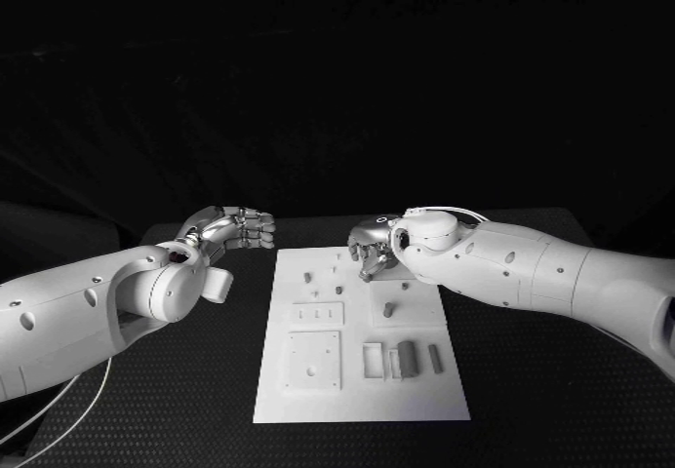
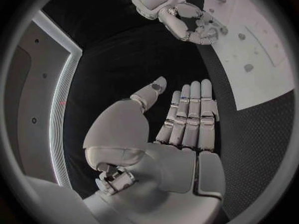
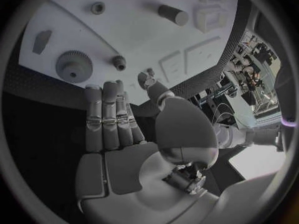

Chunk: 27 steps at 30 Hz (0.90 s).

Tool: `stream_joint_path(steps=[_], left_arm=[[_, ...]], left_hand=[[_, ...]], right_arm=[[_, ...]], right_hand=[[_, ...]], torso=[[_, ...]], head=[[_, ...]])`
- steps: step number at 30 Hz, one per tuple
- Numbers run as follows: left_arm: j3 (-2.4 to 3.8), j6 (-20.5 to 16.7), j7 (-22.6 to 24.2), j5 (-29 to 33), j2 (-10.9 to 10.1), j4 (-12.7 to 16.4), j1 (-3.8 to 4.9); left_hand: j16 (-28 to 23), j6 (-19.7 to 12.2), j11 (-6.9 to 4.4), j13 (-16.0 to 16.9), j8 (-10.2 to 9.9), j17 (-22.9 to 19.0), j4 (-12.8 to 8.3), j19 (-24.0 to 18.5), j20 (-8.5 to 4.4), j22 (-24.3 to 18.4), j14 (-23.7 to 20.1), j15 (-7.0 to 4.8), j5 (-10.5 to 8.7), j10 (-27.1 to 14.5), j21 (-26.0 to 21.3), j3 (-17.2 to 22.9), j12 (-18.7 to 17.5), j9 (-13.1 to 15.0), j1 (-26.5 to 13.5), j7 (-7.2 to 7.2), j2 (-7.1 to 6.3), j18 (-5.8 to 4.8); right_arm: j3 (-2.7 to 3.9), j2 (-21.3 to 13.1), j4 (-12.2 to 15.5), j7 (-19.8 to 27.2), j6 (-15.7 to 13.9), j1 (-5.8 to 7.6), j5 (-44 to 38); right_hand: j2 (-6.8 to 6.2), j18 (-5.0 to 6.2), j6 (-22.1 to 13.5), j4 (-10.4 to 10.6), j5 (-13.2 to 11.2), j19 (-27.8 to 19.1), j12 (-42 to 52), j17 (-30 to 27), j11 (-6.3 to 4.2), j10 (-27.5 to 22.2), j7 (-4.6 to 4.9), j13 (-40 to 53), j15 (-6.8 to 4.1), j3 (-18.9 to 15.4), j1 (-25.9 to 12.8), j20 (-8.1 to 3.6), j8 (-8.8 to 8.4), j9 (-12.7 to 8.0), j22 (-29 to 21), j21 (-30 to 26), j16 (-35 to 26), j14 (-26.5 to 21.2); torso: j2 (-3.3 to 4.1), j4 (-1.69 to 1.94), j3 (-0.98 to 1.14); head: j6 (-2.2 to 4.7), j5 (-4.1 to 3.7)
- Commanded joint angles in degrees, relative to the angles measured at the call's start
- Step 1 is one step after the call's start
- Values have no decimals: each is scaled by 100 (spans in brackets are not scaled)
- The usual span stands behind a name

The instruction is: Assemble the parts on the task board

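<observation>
The white task board (image 1: 359, 390) lies in the middle of the black table. Grey parts stand on it: an upright peg (image 1: 388, 309), a dark block (image 1: 408, 357) and a thin bar (image 1: 435, 359) near a frame-shaped recess. My right hand (image 1: 377, 249) hovers over the board's far end, holding nothing, its fingers (image 3: 109, 117) bent and thumb apart. Just beyond the fingertips, the right wrist view shows a large gear (image 3: 74, 65), a small gear (image 3: 118, 61) and a cylinder (image 3: 172, 14). My left hand (image 1: 239, 229) hangs off the board's far left corner, empty, fingers (image 2: 190, 117) extended side by side.
Square and rectangular recessed plates (image 1: 314, 359) sit on the board's left half. Black table (image 1: 535, 390) surrounds the board on every side. In the left wrist view my right hand (image 2: 190, 22) shows at the board's (image 2: 261, 59) far edge.
</observation>
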Motion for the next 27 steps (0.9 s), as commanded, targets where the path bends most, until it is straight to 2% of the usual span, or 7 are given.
stream_joint_path(steps=[1,8,11,16,23,27], left_arm=[[8,97,79,34,13,7,9],[11,100,85,34,-3,42,9],[16,96,88,34,-8,49,10],[20,105,86,34,-11,43,11],[24,104,86,34,-4,22,14],[24,102,87,34,1,19,13]], left_hand=[[-32,42,3,-8,-30,7,8,28,-5,-8,29,11,4,20,-20,-38,-36,-11,-46,12,15,114],[-38,42,3,-10,-34,10,8,29,-8,-11,28,12,4,21,-26,-44,-42,-15,-49,12,15,109],[-41,42,4,-11,-37,13,8,31,-10,-13,28,12,4,21,-30,-47,-46,-18,-51,13,16,107],[-45,42,5,-12,-39,15,8,32,-12,-15,28,12,4,22,-33,-50,-50,-21,-54,13,16,104],[-50,41,6,-15,-44,19,9,35,-15,-18,28,12,4,22,-39,-57,-57,-26,-61,15,16,99],[-53,41,7,-16,-46,21,9,37,-17,-20,29,12,4,22,-42,-60,-60,-28,-63,15,18,97]], right_arm=[[1,17,-28,-83,18,-5,-154],[1,48,-72,-116,8,-9,-190],[1,39,-76,-133,202,-14,-206],[0,18,-86,-180,378,-21,-249],[-1,7,-99,-214,471,-21,-294],[-1,26,-110,-216,473,-29,-305]], right_hand=[[2,551,4,-9,13,-59,-47,7,44,-92,16,8,-57,34,-55,1,-30,3,146,45,19,87],[0,551,-22,-2,13,-83,-100,17,66,-151,31,2,-36,54,-69,4,-58,4,144,84,38,74],[1,551,-24,-2,13,-85,-108,21,69,-158,33,1,-34,58,-72,3,-61,6,144,93,45,75],[-7,551,-38,-2,12,-101,-149,33,92,-219,29,-7,-12,68,-83,4,-77,10,143,129,71,71],[-14,551,-42,-1,12,-120,-163,38,105,-253,26,-10,1,73,-92,7,-84,15,142,146,80,53],[-14,551,-40,-2,12,-128,-164,39,108,-261,23,-11,5,77,-93,8,-85,17,141,150,82,45]], torso=[[29,13,18],[65,35,23],[95,54,29],[121,63,43],[173,73,64],[192,79,68]], head=[[1,-11],[-7,-27],[-6,-45],[-14,-58],[-12,-85],[-6,-94]])
